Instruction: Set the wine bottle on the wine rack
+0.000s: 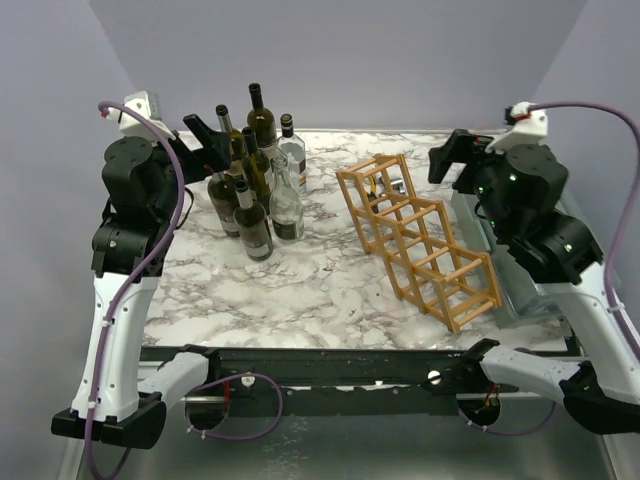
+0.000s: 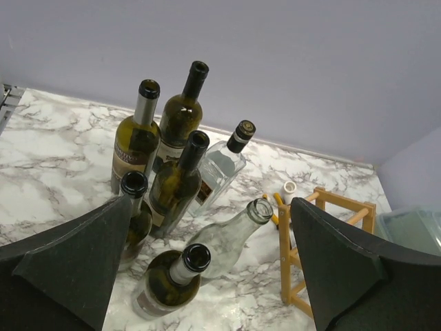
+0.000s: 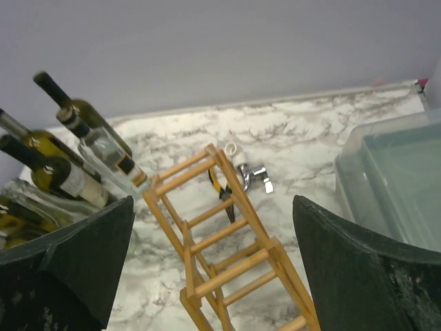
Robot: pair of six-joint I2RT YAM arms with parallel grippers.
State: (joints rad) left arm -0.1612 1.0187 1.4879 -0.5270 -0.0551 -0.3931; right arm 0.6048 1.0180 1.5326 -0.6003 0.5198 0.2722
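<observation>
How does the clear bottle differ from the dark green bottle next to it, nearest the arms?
The clear bottle is colourless, see-through glass; the dark green bottle is tinted. The dark green bottle has a pale neck band; the clear bottle's neck is bare. Both stand upright, uncapped.

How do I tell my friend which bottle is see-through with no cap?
Look at the marble table, then the bunch of bottles on its left, across from the wine rack. The clear bottle stands on the bunch's rack side, near the front. Its neighbours are dark green, and the other clear one wears a black cap; this one's mouth is open.
</observation>
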